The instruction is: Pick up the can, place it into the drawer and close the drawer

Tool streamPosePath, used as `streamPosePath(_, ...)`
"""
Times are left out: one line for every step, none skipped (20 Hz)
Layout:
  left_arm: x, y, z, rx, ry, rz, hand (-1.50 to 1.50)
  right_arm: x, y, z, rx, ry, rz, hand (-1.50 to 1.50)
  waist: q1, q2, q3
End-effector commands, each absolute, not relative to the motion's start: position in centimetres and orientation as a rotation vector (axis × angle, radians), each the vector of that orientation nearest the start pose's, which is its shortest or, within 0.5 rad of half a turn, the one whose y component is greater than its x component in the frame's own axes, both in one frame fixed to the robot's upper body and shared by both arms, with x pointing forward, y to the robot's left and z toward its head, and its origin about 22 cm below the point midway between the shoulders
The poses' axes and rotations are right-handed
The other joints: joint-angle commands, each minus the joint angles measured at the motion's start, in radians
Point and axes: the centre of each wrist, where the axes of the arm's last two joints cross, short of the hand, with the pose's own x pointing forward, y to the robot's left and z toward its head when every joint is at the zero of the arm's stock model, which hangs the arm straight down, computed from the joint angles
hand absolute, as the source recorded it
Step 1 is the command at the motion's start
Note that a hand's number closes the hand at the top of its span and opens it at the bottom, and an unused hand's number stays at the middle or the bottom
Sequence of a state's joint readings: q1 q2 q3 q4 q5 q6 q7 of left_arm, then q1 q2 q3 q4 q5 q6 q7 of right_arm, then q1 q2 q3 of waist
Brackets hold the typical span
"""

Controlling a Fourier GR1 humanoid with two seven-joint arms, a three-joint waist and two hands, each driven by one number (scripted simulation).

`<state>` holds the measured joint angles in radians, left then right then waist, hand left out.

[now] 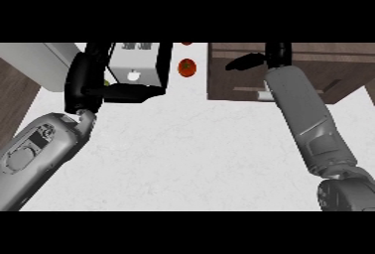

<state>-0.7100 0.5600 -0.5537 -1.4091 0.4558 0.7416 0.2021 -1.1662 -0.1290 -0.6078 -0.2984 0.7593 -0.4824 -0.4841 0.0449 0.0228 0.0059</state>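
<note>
On the desk (190,149): white top, mostly bare in the middle.
Drawer (293,74): brown wood, far right; right forearm reaches over it.
Left hand (110,74): far left, fingers spread apart, over a white box (135,67).
Right hand (253,59): at the drawer; fingers hard to read, cannot tell.
Can: not identifiable.
Tomato (187,67): red, between box and drawer.

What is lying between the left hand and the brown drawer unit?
In the head view, a red tomato on bare white counter lies between the left hand and the brown drawer unit.
</note>
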Motion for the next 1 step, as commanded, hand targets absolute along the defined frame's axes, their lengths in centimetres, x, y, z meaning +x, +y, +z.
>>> streamPosePath(34.12, 19.05, 13.99, 0.284, -1.713, -0.037, -1.5, 46.74, -17.6, 10.7, -0.603, -1.947, 0.19, -1.5, 0.0, -0.011, -0.005)
